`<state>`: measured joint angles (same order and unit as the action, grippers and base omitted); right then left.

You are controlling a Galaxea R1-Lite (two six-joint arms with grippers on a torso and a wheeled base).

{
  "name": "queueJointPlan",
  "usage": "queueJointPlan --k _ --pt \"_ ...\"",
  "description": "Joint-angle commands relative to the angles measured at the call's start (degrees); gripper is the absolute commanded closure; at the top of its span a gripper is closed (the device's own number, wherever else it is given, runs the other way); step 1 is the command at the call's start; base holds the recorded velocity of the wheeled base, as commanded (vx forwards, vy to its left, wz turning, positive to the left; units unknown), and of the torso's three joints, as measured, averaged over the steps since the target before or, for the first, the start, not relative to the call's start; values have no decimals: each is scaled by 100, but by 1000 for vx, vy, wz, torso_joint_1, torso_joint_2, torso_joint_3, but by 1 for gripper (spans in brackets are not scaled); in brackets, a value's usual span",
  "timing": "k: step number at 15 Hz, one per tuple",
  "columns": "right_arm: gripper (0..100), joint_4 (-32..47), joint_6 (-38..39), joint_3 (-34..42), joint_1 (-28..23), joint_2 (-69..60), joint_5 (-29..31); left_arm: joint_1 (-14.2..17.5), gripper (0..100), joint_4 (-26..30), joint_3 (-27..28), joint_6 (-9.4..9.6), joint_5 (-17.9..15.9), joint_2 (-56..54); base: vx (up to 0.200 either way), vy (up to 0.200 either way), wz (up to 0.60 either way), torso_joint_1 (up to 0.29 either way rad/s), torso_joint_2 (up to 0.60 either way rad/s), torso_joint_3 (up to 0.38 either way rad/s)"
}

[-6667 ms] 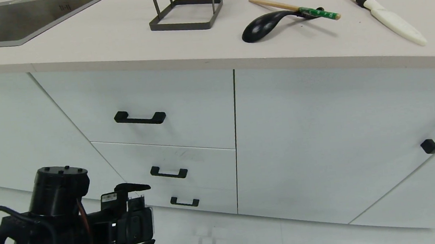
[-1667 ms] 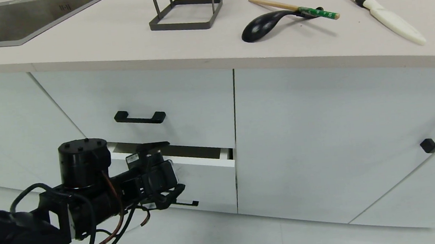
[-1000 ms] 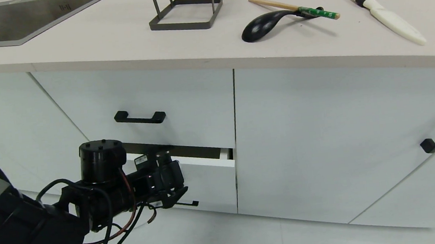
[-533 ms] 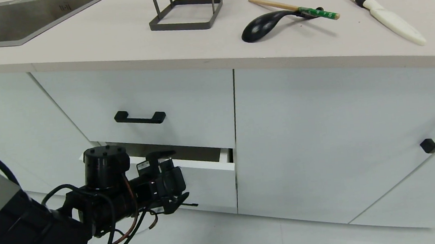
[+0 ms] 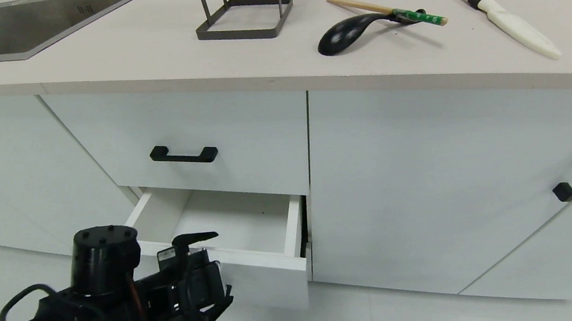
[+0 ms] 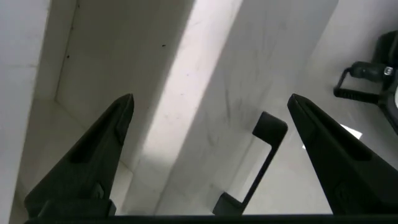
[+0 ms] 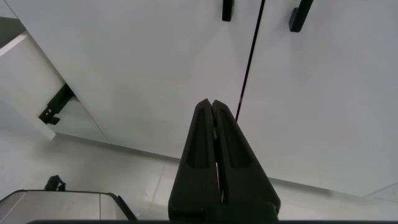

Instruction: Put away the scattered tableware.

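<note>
Left gripper (image 5: 217, 268): jaws apart, empty. It sits low in front of the drawer (image 5: 292, 223). In the left wrist view the handle (image 6: 264, 158) lies between the fingers (image 6: 112, 143) with a gap on both sides, so it is not gripped.

Right gripper (image 7: 214, 109): jaws pressed together on nothing, facing the cabinet doors, well apart from the tableware.

Drawer: it is the middle one of the stack and is partly open. The part of the interior in view is bare.

Counter (image 5: 148, 63): all tableware lies here, well above and to the right of the drawer.
- The spoon (image 5: 344, 32) lies with the chopsticks (image 5: 387, 11) across its handle, touching.
- The knife (image 5: 511, 25) lies apart, further right.
- A wire rack (image 5: 243, 10) stands near the sink (image 5: 27, 23).

Assessment: the opening step appears still under way. No item has been stowed. The spoon, chopsticks and knife have yet to be lifted and placed, presumably in the drawer, and the drawer then closed. Progress is early.
</note>
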<state>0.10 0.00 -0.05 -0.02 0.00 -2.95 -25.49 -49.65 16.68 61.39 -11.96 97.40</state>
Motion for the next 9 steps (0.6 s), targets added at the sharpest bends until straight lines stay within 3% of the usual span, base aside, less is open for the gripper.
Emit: queueJointPlan --k 1,3,9 --pt "100 -1 0 -4 2 0 -4 -211 0 105 -683 4 1 -881 0 0 0 0 0 0" --pt "100 -1 0 -4 2 0 -4 -413 0 386 -929 4 1 -1145 0 0 0 0 0 0" --pt "100 -1 0 -4 2 0 -4 -439 0 421 -1158 4 1 -1373 0 0 0 0 0 0"
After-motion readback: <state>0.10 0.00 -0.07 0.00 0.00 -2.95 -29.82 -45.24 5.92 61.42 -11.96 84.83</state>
